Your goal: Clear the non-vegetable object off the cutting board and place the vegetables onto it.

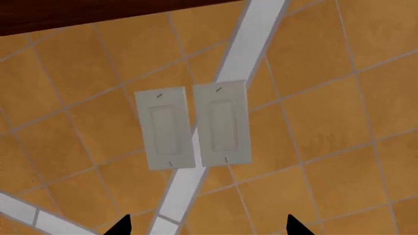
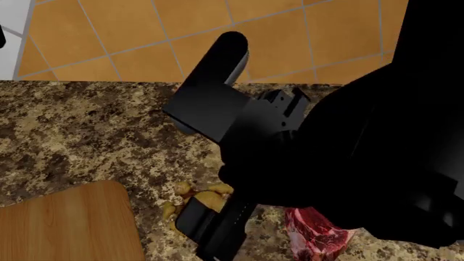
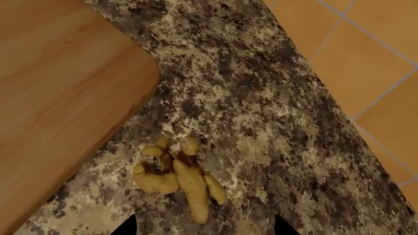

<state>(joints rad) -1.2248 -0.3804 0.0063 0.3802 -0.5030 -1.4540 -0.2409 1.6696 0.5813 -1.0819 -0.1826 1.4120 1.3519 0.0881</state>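
Observation:
The steak (image 2: pixel 317 231), red with white fat, lies on the granite counter to the right of the ginger, off the cutting board (image 2: pixel 65 225). The knobbly yellow ginger (image 3: pixel 179 178) rests on the counter just beside the board's rounded corner (image 3: pixel 65 98). My right gripper (image 3: pixel 203 228) hovers open above the ginger, one end of the root lying between its dark fingertips (image 3: pixel 125 226). In the head view my right arm (image 2: pixel 239 114) covers part of the ginger (image 2: pixel 194 197). My left gripper (image 1: pixel 209 228) is open and empty, facing the tiled wall. The onion is out of view.
The speckled granite counter (image 2: pixel 80 130) runs back to an orange tiled wall (image 2: pixel 217 27). Two pale wall switches (image 1: pixel 193 125) sit on that wall in front of the left gripper. My right arm's bulk blocks the right half of the head view.

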